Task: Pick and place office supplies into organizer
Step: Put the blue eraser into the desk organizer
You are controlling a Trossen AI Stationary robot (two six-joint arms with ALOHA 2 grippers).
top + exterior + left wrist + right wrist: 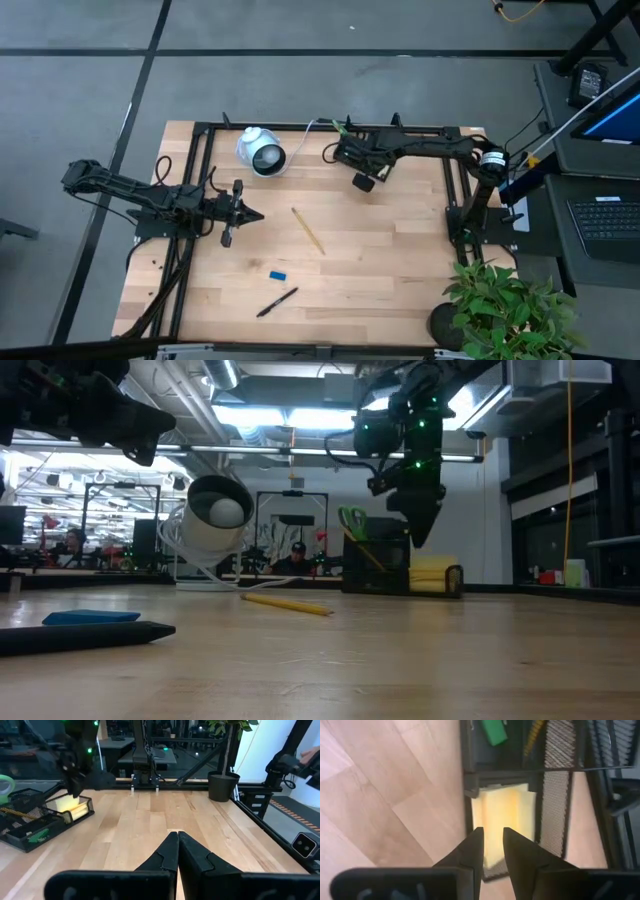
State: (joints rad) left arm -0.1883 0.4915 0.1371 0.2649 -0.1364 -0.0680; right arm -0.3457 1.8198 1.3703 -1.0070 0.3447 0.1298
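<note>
Hovering my right gripper over the organizer, jaws narrowly parted and empty, I see the sticky pad inside it. My left gripper waits at the table's left, jaws closed. Pencil, eraser and pen lie loose.

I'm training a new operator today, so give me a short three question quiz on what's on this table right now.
1. True or false: the yellow sticky-note pad already lies in the organizer.
2. Which loose item lies nearest the blue eraser: A) pencil B) black pen C) white round device?
3. Fill in: the right gripper hangs above the ____.

Key: 1 true. 2 B. 3 sticky-note pad; the left gripper waits shut over bare table.
</note>
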